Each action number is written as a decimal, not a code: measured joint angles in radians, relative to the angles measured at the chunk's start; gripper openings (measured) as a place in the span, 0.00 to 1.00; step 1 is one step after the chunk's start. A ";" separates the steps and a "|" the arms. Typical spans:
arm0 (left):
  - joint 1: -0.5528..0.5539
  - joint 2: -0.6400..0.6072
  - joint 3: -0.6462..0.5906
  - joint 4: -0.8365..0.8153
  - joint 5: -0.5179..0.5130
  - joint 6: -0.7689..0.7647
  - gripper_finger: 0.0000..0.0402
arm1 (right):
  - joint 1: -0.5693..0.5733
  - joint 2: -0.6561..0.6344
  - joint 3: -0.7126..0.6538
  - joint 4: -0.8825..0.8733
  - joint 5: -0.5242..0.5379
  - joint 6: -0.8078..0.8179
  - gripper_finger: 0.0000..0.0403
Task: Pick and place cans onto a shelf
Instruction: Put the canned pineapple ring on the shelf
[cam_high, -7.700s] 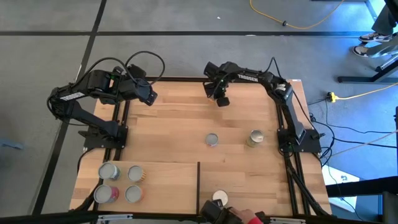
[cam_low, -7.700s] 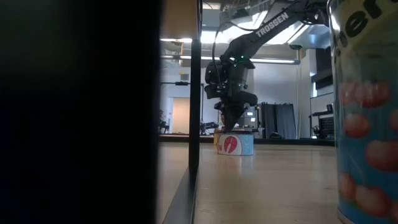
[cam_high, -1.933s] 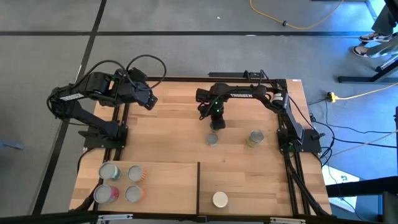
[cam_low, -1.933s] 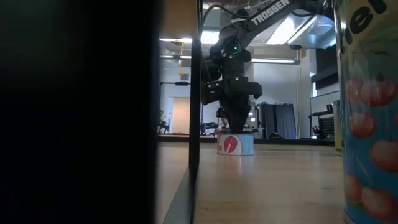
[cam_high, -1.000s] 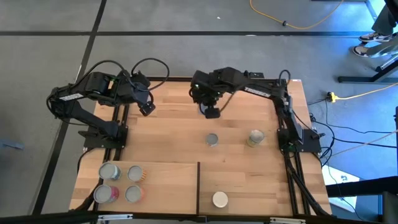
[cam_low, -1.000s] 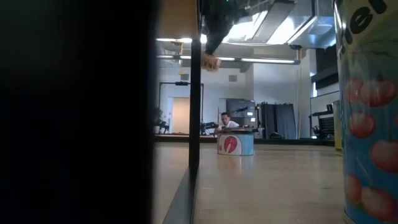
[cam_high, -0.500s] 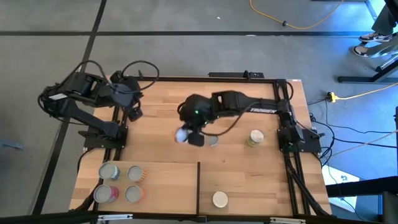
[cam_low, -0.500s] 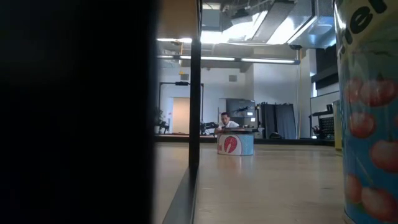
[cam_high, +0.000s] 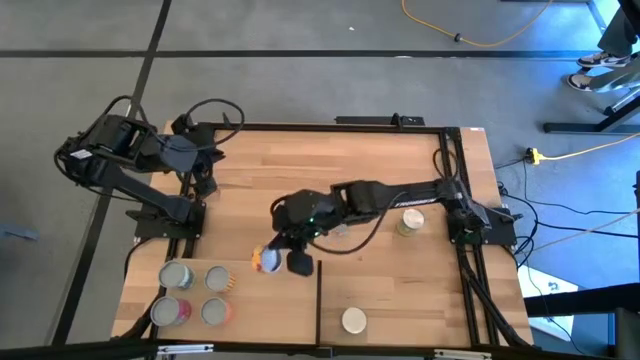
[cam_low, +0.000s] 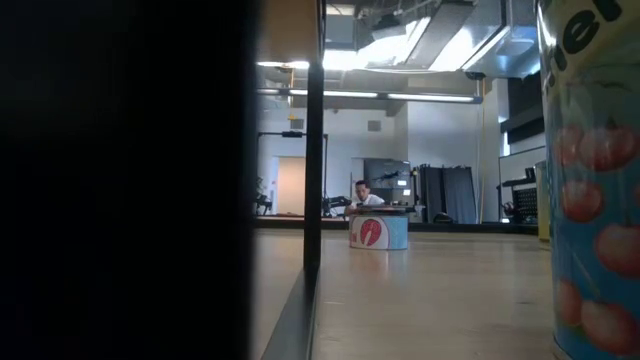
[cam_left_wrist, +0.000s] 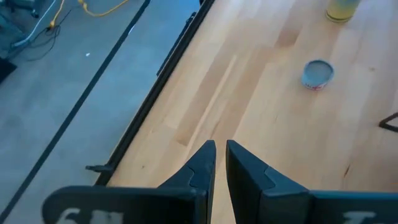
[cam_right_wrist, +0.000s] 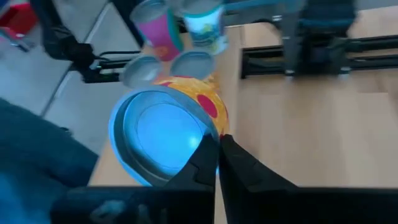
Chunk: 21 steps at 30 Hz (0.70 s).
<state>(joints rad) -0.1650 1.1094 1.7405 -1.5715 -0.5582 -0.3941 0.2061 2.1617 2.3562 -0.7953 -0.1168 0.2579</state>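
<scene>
My right gripper (cam_high: 282, 260) reaches from the table's right and is shut on a yellow can with red spots (cam_high: 265, 260), (cam_right_wrist: 163, 134). It holds the can above the far edge of the light-wood shelf (cam_high: 270, 300) at the near left. Several cans (cam_high: 175, 275) stand upright on the shelf's left part (cam_right_wrist: 158, 28). A flat can (cam_left_wrist: 317, 73) and a yellow-green can (cam_high: 410, 222) stand on the tabletop, and a white-topped can (cam_high: 353, 320) stands near the near edge. My left gripper (cam_high: 205, 185), (cam_left_wrist: 219, 152) hangs shut at the far left and holds nothing. My right gripper pinches the rim (cam_right_wrist: 209, 134) of the can's silver end. One finger lies over the end face and the other on the labelled wall. The fingers slant down from the table's right. The can is lifted clear and tipped, with that end toward the wrist camera.
The shelf's black upright (cam_low: 313, 180) and a dark mass fill the left of the low view, which shows neither gripper. A tall can with red fruit on its label (cam_low: 590, 200) stands close to that camera. Bare wood lies between the shelf and the far edge.
My right gripper has swung from the table's far middle toward the near left, over to the shelf. It turned as it went and carried the can along, lifted. My left gripper has moved a little toward the table's near edge.
</scene>
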 joint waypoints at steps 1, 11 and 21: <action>-0.004 0.000 0.000 0.000 0.001 0.008 0.08 | 0.003 0.008 0.000 0.010 -0.011 0.009 0.01; -0.043 0.001 0.000 0.000 0.003 0.013 0.08 | 0.015 0.084 -0.005 -0.041 -0.041 0.060 0.01; -0.054 0.001 0.000 0.001 0.003 0.004 0.08 | 0.038 0.109 -0.007 -0.204 -0.101 0.069 0.01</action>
<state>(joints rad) -0.2192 1.1103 1.7405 -1.5708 -0.5550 -0.3901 0.2445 2.2705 2.3493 -0.9990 -0.2178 0.3266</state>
